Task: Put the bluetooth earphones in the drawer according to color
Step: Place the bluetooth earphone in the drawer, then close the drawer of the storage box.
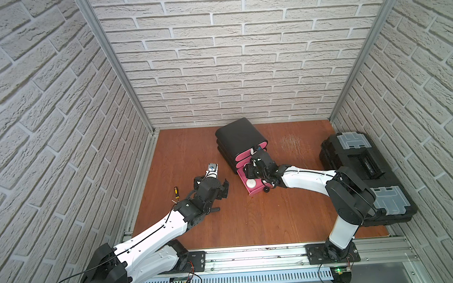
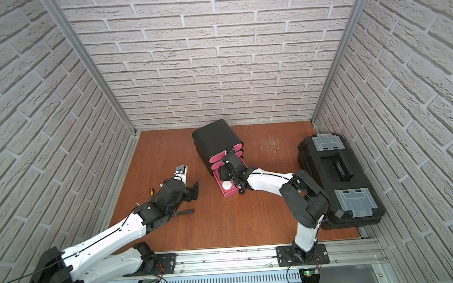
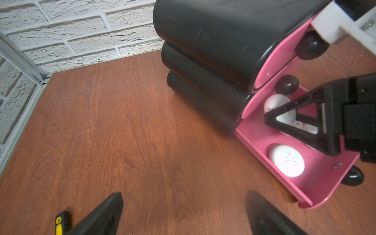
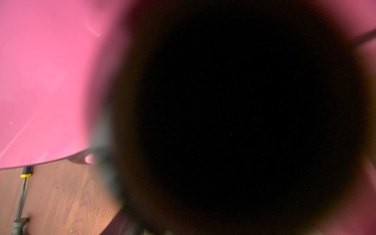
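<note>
The drawer (image 1: 238, 135) (image 2: 215, 136) (image 3: 203, 50) is a black cabinet with pink fronts, and its bottom tray (image 1: 256, 192) (image 3: 305, 183) is pulled out. White bluetooth earphones lie in the tray. One (image 1: 251, 184) (image 2: 226, 186) (image 3: 286, 160) is near the front; others (image 3: 278, 103) lie further back, partly behind my right gripper (image 1: 249, 170) (image 2: 223, 172) (image 3: 295, 122). That gripper reaches down into the tray, and its jaw gap is hidden. A black knob (image 4: 234, 112) fills the right wrist view. My left gripper (image 1: 224, 190) (image 2: 194, 189) (image 3: 186, 205) hangs open over bare table, left of the tray.
A yellow-and-black screwdriver (image 1: 176, 192) (image 3: 60, 221) lies left of the left arm. A dark handle (image 1: 213, 210) (image 2: 185, 212) pokes out under that arm. A large black toolbox (image 1: 364, 170) (image 2: 337, 175) stands along the right wall behind the right arm.
</note>
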Action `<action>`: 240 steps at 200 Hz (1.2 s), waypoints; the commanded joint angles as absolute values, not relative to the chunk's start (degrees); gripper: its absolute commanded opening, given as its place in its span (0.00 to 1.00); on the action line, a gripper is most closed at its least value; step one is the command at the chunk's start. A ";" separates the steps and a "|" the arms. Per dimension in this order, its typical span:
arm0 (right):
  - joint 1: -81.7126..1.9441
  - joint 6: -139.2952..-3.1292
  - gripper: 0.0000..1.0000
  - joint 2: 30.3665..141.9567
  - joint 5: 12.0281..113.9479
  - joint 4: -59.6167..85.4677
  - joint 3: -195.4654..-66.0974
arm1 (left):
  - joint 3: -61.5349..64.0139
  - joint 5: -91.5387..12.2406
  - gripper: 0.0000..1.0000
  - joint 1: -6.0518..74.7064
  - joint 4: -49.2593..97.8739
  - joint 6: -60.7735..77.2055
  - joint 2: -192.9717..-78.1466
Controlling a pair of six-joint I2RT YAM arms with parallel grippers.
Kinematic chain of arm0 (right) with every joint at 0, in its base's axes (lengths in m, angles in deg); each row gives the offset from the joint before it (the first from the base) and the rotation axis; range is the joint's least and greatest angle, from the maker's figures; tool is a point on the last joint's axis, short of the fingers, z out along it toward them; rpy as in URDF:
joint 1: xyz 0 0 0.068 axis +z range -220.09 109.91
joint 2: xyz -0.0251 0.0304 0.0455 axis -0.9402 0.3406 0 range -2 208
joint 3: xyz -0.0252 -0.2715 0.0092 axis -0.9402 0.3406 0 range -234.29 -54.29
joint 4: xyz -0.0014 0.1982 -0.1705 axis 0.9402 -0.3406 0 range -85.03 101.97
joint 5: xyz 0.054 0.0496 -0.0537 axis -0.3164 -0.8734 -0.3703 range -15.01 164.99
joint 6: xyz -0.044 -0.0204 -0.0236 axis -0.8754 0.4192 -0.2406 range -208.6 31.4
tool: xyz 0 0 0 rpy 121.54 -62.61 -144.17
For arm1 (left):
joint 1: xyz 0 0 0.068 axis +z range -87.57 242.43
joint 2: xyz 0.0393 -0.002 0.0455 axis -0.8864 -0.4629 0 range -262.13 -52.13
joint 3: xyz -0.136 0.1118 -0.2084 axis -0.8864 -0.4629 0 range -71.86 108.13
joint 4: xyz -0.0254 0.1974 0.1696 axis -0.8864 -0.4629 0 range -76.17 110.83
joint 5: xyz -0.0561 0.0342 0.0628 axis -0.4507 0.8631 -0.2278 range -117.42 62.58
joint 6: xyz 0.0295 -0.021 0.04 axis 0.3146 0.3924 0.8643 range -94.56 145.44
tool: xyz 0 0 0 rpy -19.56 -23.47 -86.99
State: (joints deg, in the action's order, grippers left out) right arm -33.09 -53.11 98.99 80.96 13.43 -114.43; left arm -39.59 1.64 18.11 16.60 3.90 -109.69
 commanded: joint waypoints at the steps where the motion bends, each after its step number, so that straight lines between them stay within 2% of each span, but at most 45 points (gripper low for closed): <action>1: -32.53 -52.30 0.60 99.07 81.39 14.59 -113.46 | -40.58 1.43 0.98 18.57 19.14 4.24 -108.66; 30: -32.38 -52.36 0.71 97.94 81.10 14.26 -113.09 | -40.49 1.23 0.98 18.52 19.17 4.10 -108.85; 70: -32.38 -52.43 0.72 94.30 80.88 11.08 -113.64 | -40.49 1.10 0.98 18.57 18.87 4.24 -108.21; 125: -32.46 -51.86 0.71 83.40 80.35 3.26 -108.25 | -38.18 0.70 0.98 19.57 16.24 3.20 -109.61; 158: -33.57 -51.55 0.70 75.75 76.98 0.80 -101.78 | -30.94 -5.81 0.98 23.12 9.68 -1.94 -111.72; 184: -35.05 -51.97 0.69 70.30 73.88 -1.10 -97.66 | -22.48 -6.12 0.98 23.91 2.94 -2.27 -113.08; 240: -38.02 -52.54 0.68 63.48 69.38 -1.43 -88.51 | 2.46 -15.34 0.98 32.87 -12.48 -0.50 -126.20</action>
